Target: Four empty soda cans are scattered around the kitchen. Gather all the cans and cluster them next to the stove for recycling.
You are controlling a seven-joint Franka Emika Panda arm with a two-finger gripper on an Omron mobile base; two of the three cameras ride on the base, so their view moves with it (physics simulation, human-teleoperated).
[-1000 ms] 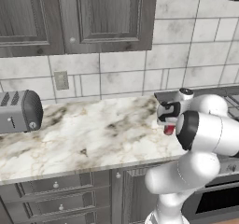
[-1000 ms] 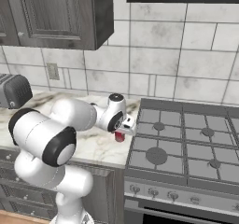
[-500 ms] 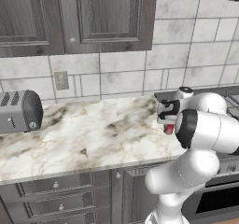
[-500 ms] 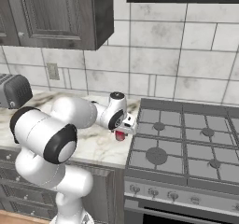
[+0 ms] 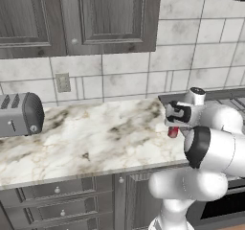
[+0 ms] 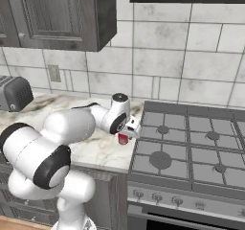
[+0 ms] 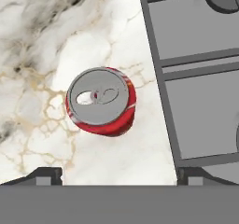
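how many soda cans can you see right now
1: a red soda can standing upright on the marble counter, just beside the stove edge, below the open gripper. Others may be out of view.

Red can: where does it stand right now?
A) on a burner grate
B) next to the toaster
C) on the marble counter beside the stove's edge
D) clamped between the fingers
C: the red can stands upright on the marble counter just beside the stove, with the fingers spread clear of it.
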